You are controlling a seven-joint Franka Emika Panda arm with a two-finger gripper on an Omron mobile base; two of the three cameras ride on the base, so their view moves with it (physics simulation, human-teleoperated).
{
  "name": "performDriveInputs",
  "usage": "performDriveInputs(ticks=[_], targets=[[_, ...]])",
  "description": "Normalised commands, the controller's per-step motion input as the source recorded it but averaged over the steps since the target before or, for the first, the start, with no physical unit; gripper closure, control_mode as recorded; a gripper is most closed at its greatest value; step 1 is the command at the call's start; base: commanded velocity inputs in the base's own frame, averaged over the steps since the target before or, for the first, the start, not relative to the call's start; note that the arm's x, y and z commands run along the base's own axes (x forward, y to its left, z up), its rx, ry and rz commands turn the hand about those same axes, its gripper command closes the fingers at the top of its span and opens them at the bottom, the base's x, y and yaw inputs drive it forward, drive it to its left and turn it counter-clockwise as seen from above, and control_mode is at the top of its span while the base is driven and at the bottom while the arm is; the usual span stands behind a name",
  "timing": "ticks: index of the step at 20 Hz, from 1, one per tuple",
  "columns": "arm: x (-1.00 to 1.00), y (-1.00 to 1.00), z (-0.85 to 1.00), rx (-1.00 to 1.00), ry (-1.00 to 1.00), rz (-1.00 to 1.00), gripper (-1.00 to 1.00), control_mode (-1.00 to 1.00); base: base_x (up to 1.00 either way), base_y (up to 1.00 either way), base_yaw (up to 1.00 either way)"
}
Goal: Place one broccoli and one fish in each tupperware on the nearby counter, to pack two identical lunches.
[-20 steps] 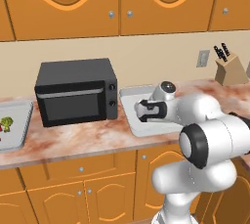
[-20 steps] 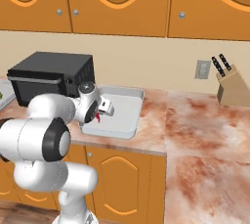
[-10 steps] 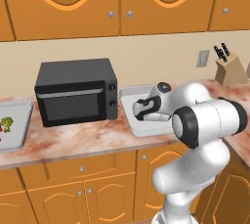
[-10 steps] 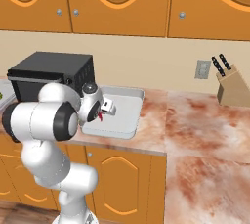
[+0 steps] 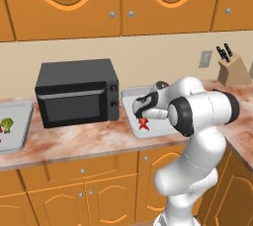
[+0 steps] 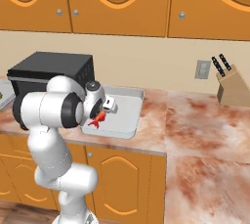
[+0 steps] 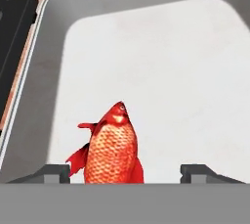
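A red fish point(image 7: 113, 145) sits between my spread fingertips, with a gap on each side. It is over the front left of a grey tupperware point(image 7: 161, 71) on the counter point(image 5: 74, 141). My gripper point(image 7: 126, 171) is open and points down into this tupperware point(image 5: 131, 101) just right of the microwave. The fish point(image 5: 143, 123) shows right under the gripper point(image 5: 142, 110). From the right side the fish point(image 6: 97, 119) lies below the gripper point(image 6: 101, 108) inside the tupperware point(image 6: 124, 108). A second tupperware point(image 5: 20, 126) at the far left holds a broccoli point(image 5: 6, 124).
A black microwave point(image 5: 76, 92) stands close to the left of the gripper, also the microwave point(image 6: 53, 69). A knife block point(image 5: 232, 67) is at the back right, beside a wall socket point(image 6: 202, 69). Orange cabinets hang above the counter point(image 6: 205, 135).
The jaws have spread apart and let go of the fish, which now sits in the tupperware. The arm's elbow has swung slightly; the hand stays over the same spot.
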Motion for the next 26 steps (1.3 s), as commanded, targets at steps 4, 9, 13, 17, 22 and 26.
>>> performDriveInputs(ticks=[4,9,13,17,22,26], targets=[[-0.1,0.0,0.22,0.0,0.03,0.0,-1.0,-1.0,0.0,0.0,0.0],[-0.88,-0.17,0.28,0.0,0.03,-0.03,-1.0,-1.0,0.0,0.0,0.0],[-1.0,-0.18,0.67,0.0,0.0,-0.02,-1.0,-1.0,0.0,0.0,0.0],[-1.0,0.0,0.84,0.0,0.0,0.0,-1.0,-1.0,0.0,0.0,0.0],[-1.0,0.0,0.84,0.0,-0.01,0.0,-1.0,-1.0,0.0,0.0,0.0],[-1.0,-0.03,0.91,0.0,0.0,0.0,-1.0,-1.0,0.0,0.0,0.0]])
